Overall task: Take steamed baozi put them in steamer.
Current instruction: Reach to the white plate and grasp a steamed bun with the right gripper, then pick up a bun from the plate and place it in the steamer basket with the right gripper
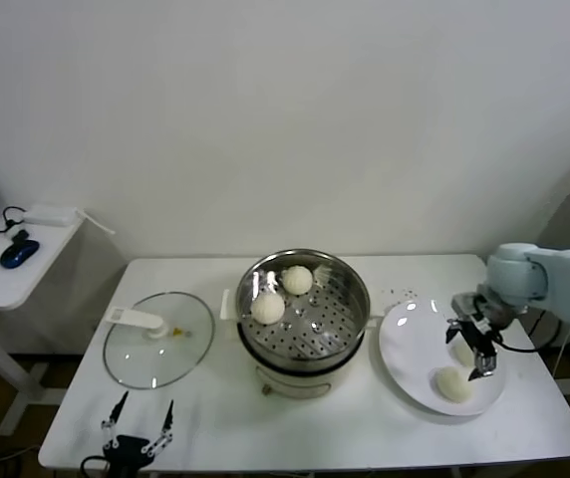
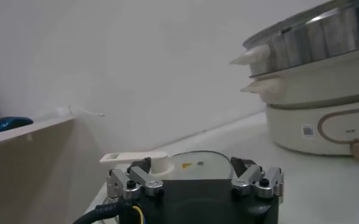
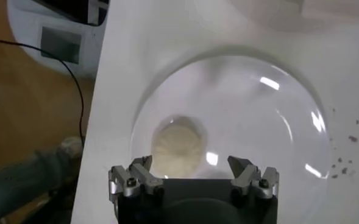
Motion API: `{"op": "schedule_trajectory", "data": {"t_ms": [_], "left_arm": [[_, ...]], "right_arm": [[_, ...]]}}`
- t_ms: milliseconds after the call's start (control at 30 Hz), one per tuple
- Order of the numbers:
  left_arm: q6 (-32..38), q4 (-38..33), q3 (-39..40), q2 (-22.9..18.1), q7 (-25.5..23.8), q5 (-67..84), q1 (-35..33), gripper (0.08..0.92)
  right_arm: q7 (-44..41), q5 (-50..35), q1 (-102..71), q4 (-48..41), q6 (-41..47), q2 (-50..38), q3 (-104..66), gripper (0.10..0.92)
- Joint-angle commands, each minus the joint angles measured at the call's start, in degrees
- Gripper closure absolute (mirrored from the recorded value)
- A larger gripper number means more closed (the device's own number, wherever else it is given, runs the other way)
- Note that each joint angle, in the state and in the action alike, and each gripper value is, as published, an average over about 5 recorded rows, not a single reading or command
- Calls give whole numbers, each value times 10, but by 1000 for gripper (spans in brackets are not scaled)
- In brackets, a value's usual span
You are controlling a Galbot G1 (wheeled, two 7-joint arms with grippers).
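On the white table [image 1: 215,428] before me I count four steamed baozi: two lie in the steamer [image 1: 303,309] on its perforated floor, one [image 1: 297,280] toward the far wall and one [image 1: 267,308] nearer its left side, and two sit on the white plate [image 1: 405,349] to the steamer's right. My right gripper [image 1: 473,349] hangs over that plate with its fingers spread wide and grasping nothing. One plate bun [image 1: 461,352] lies directly below my spread fingers, partly hidden by them; my right wrist view shows it [image 3: 177,148] on the plate beneath the gap. The other bun [image 1: 453,384] rests just beside it, nearer the table's front edge. One glass lid [image 1: 157,339] lies flat left of the steamer. My left gripper [image 1: 141,426] waits low at the table's front left edge, fingers spread and released.
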State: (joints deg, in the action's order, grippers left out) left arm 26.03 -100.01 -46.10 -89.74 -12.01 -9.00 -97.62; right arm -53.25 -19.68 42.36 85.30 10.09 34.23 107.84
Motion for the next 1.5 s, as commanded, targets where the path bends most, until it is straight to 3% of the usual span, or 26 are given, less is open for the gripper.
{"op": "schedule_trajectory", "data": {"t_ms": [33,600,900,1267,1500], "left_arm": [[1,4,-1,-1,1,-2,0,177],[-1,6,-4,-2,2,-4,2,177],[-1,3,-2,-3,2,-5,1,177],[-1,-2,-1,-1,2,-10,-2,177],[0,0,5,0,2,-16,0,177]], "right_arm": [[17,50,-110,-18,4,-28,-61,203],[22,65,-182,-56,4,-10,-138,213],[19,56,-150,-48,4,-5,-122,372],[-30,-57,184,29,-66,62,66,400],[-47,-114,297,62,-146,113,54,397]]}}
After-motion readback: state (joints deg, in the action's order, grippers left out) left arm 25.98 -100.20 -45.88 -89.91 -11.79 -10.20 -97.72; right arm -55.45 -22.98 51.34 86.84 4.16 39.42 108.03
